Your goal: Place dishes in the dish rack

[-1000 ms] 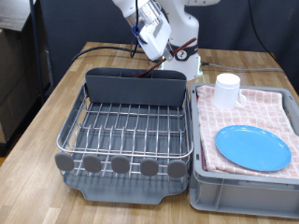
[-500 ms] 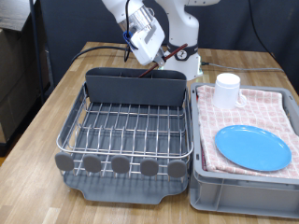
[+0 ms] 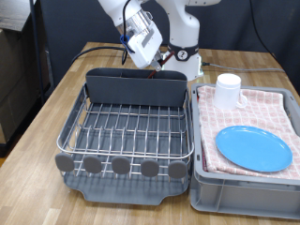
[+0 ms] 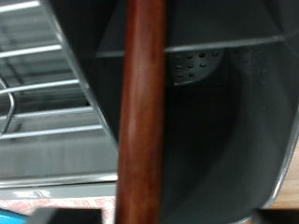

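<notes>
Hand: the hand (image 3: pixel 148 58) hangs above the back of the dish rack (image 3: pixel 127 131), over the dark caddy (image 3: pixel 136 87); its fingertips are visible just above its rim in the exterior view.
Grip: opening around the wooden spoon (image 4: pixel 140 121), whose brown shaft runs the full height of the wrist view, right along the fingers.
Spoon: its lower part reaches down towards the caddy's compartment (image 4: pixel 201 112); whether it touches the bottom cannot be told.
Rack: directly below the hand on the desk (image 3: pixel 56 103), wire grid bare, grey knobs (image 3: pixel 120 166) along the edge farthest from the hand.
Mug: the white mug (image 3: pixel 229 91) stands on the pink checked cloth (image 3: pixel 272 112), well apart from the hand, towards the exterior view's right.
Plate: the light-blue plate (image 3: pixel 254 148) lies flat on the same cloth in the grey crate (image 3: pixel 244 192), farther from the hand than the mug.
</notes>
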You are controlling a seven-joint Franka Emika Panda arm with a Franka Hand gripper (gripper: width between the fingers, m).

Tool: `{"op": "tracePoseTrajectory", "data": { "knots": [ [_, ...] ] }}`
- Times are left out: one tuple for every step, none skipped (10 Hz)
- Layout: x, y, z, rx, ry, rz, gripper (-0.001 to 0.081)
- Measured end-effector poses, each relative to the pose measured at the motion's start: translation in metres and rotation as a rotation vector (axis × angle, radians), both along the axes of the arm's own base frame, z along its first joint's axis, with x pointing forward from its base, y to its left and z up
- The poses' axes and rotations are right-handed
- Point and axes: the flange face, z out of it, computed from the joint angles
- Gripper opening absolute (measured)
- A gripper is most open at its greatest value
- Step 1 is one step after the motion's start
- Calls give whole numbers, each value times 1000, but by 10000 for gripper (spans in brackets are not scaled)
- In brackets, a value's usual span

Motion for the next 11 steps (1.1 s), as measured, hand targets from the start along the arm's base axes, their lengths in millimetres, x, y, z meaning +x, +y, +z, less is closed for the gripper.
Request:
{"op": "tracePoseTrajectory", "data": {
  "knots": [
    [0, 0, 0, -1, 1, 0, 330],
    [0, 1, 0, -2, 3, 0, 520],
    [1, 2, 0, -10, 6, 2, 520],
    [4, 4, 1, -44, 12, 7, 723],
    [8, 8, 3, -105, 30, 10, 723],
    [14, 14, 7, -167, 49, 12, 783],
    [18, 22, 10, -213, 65, 13, 783],
    [22, 29, 14, -253, 77, 11, 799],
    [26, 36, 19, -299, 88, 5, 799],
    [30, 43, 26, -349, 91, -7, 803],
    [32, 50, 34, -385, 90, -18, 803]
  ]
}}
